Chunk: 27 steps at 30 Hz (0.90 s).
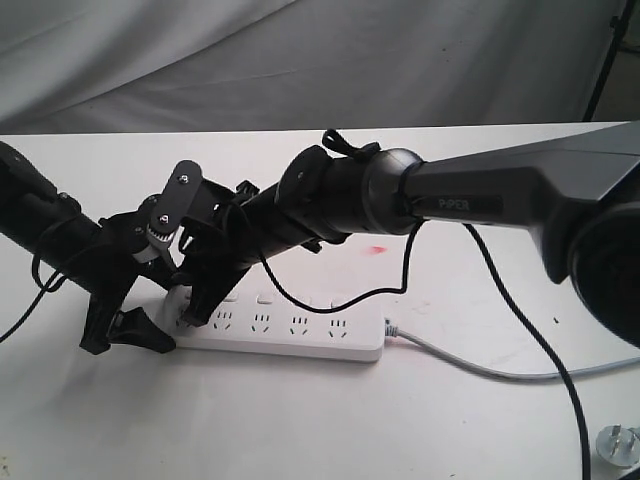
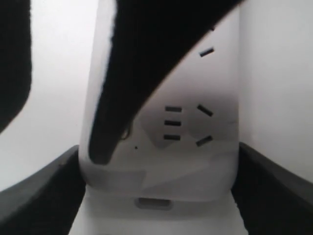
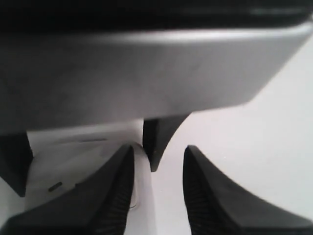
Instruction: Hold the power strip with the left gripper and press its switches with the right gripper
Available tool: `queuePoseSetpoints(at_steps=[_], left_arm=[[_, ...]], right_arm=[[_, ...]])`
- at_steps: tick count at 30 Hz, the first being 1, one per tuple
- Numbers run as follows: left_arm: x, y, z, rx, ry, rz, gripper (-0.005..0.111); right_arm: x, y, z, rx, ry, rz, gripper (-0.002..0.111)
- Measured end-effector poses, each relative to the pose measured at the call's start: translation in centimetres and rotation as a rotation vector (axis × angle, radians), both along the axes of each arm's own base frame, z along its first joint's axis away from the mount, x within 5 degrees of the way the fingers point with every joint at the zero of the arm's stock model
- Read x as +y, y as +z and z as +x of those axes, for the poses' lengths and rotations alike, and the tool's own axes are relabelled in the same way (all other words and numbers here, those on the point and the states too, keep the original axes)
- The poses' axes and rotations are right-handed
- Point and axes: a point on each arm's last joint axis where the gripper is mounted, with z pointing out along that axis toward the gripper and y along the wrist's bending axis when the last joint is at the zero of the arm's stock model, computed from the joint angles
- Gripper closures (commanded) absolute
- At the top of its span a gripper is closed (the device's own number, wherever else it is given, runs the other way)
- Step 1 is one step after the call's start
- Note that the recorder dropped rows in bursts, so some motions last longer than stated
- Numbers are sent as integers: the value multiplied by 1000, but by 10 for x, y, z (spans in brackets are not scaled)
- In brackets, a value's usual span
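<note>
Exterior view, listed front to back.

No. 1, plug (image 1: 620,445): grey, metal-pronged. It sits at the near right corner of the table (image 1: 300,430), well apart from the rest.

No. 2, cord (image 1: 500,375): grey, round and limp. It runs from the strip's right end out of the view's right edge.

No. 3, power strip (image 1: 300,335): lies flat on the table, left of centre, with its length across the view.
- Make: glossy white moulded plastic with rounded ends and socket groups on top. The switches (image 1: 263,297), small rounded squares, stand in a row along the far edge.
- Handling: judged light, rigid and slippery on this smooth top, so a downward press may skate or tip it unless it is pinned.
- Best hold: across the short width at one end, clear of the buttons.

No. 4, left gripper (image 2: 157,149): matte black fingers (image 2: 39,196). The left wrist view shows it clamped across the strip's end, one finger against each long side.

No. 5, right gripper (image 3: 159,156): black, with ribbed pads (image 3: 117,205). The jaws stand slightly apart with nothing between them. It reaches across the middle, and one finger points down at the strip's button edge near the held end. Whether it touches a switch cannot be told.

No. 6, right arm (image 1: 500,200): thick dark-grey casing lettered PIPER, with a black cable (image 1: 570,400) looping off it.

No. 7, red smear (image 1: 375,248): on the table behind the strip.

No. 8, cloth (image 1: 300,60): creased, pale grey, hung as a backdrop.
</note>
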Motion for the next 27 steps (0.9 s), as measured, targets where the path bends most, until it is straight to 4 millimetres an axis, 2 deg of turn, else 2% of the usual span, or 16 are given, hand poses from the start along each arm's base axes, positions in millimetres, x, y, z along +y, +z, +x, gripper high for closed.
queuePoseSetpoints(at_steps=[6,17,27], left_arm=[[0,0,0,0,0,0,38],[0,0,0,0,0,0,38],[0,0,0,0,0,0,38]], right_arm=[[0,-1,1,-11,-10,-3,76],[-1,-15,2,6,-13,-20,76],[0,-15,2,6,-10,-20,76]])
